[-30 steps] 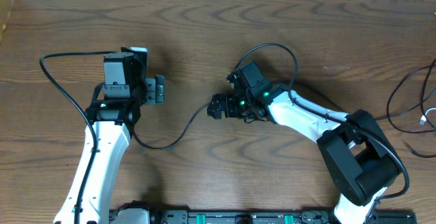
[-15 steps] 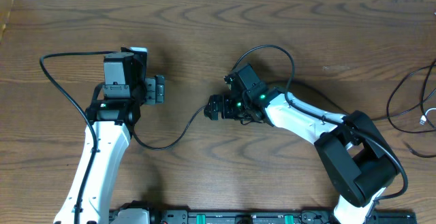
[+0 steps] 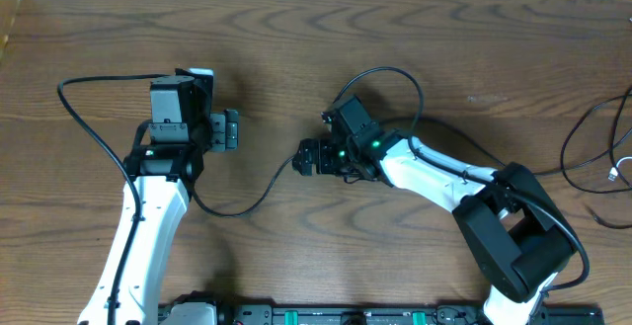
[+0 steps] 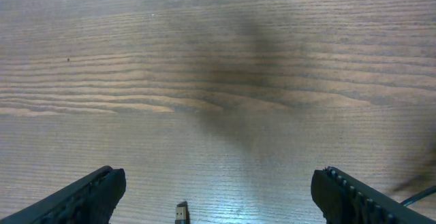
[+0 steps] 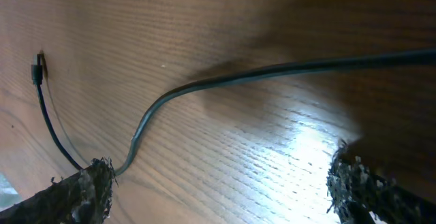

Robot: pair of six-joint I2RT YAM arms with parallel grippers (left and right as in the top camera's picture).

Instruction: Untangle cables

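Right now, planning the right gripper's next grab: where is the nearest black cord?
Overhead view: the black cord lies mid-scene, curving from just beside the open right gripper down and across to the left arm.

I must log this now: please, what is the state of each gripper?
Left gripper: open, holding nothing.
Right gripper: open, not gripping the black cable.

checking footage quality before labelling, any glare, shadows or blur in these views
Right wrist: a bright glare patch on the brown wooden table below the thin black cable, dark shade top right. Left wrist: a broad soft shadow across mid-frame, wood grain sharp. Overhead: even light, crisp, no glare.
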